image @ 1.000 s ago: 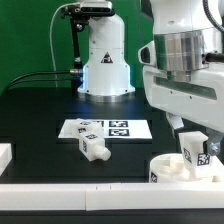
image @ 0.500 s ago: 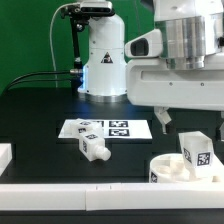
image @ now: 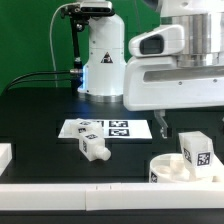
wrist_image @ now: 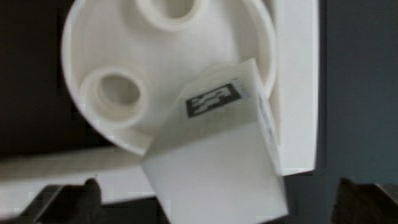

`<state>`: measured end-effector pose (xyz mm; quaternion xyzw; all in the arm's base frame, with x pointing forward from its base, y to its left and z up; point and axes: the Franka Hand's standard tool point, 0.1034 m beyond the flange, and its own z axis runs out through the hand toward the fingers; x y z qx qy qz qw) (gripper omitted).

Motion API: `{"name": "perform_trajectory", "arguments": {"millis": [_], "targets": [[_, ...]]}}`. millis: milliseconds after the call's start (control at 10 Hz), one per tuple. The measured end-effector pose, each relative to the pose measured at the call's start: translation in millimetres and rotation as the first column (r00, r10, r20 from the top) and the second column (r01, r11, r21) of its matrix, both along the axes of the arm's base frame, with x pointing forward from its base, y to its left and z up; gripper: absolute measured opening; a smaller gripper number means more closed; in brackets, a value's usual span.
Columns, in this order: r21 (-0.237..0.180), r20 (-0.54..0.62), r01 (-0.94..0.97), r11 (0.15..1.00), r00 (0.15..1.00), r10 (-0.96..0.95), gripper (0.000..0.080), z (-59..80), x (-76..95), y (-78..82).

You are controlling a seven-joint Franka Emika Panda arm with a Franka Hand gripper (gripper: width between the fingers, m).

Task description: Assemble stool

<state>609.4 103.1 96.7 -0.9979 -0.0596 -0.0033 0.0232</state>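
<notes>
Overhead, wide-set tool (wrist_image: pixel 214 203) above leg (image: pixel 197 150)

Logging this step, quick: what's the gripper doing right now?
Gripper: open, holding nothing; its fingertips stand wide apart on either side of the leg, not touching it.

The matte black table (image: pixel 40 110) carries the marker board (image: pixel 108 128) near its middle. Just beside the board's near edge, a short chunky white plastic leg (image: pixel 93 147) lies on its side. A thick round white disc seat (image: pixel 165 170) rests at the exterior view's near right, beside the long white border rail (image: pixel 70 190) that lines the near edge.
</notes>
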Motion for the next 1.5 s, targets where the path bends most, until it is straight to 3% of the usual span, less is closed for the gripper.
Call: {"name": "perform_trajectory", "arguments": {"millis": [200,500,600,800,1500], "targets": [[-0.008,0.089,-0.077,0.997,0.993,0.078,0.0649,1.5,7.3,2.3],[-0.036,0.071,-0.317,0.948,0.945,0.319,0.0649,-1.2,2.9,-0.2],[-0.082,0.055,-0.52,0.85,0.849,0.525,0.0649,-3.6,0.9,6.7],[-0.104,-0.022,-0.74,0.664,0.669,0.743,0.0649,-3.7,-1.7,16.7],[-0.059,-0.104,-0.947,0.317,0.321,0.941,0.0649,-15.6,-3.9,7.5]]}}
